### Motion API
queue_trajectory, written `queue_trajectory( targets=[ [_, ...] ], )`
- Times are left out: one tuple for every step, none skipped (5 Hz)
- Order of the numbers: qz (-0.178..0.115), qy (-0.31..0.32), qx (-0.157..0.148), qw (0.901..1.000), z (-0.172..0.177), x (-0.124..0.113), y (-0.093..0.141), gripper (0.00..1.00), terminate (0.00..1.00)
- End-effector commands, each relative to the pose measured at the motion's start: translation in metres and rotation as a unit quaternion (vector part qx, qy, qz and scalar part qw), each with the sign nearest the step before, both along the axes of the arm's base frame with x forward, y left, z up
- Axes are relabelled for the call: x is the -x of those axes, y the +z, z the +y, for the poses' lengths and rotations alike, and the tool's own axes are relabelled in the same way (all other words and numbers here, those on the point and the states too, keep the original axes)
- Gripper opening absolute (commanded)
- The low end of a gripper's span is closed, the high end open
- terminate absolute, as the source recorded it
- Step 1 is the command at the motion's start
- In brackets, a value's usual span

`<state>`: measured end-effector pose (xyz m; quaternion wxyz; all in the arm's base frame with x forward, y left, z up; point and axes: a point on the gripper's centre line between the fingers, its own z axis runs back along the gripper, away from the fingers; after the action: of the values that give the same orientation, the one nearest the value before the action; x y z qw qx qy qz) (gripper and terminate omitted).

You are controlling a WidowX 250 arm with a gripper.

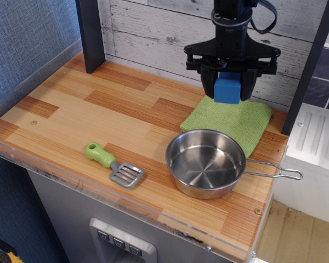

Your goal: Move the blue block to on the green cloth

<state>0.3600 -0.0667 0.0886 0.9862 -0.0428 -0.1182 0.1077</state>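
Observation:
My black gripper (228,86) is shut on the blue block (227,90) and holds it in the air over the far part of the green cloth (230,123). The cloth lies flat at the back right of the wooden counter, just behind the steel pan (205,163). The block's lower end hangs well above the cloth's far part; it does not touch. The fingers clamp the block from left and right.
The empty steel pan has a wire handle (277,172) pointing right. A green-handled metal spatula (114,165) lies at the front left. A dark post (90,34) stands at the back left. A white plank wall (153,33) runs behind the counter.

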Motion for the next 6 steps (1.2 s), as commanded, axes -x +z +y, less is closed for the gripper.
queue_trajectory(
  targets=[
    [0.001, 0.009, 0.006, 0.9999, 0.016, -0.01, -0.019, 0.0, 0.0],
    [0.018, 0.008, -0.005, 0.9998, 0.017, -0.013, -0.034, 0.0, 0.0],
    [0.023, 0.013, -0.006, 0.9996, 0.019, -0.018, -0.046, 0.0, 0.0],
    [0.039, 0.012, -0.01, 0.9991, 0.019, -0.019, -0.06, 0.0, 0.0],
    [0.05, 0.014, -0.008, 0.9986, 0.018, -0.02, -0.066, 1.0, 0.0],
    [0.06, 0.018, -0.006, 0.998, 0.015, -0.018, -0.065, 1.0, 0.0]
  ],
)
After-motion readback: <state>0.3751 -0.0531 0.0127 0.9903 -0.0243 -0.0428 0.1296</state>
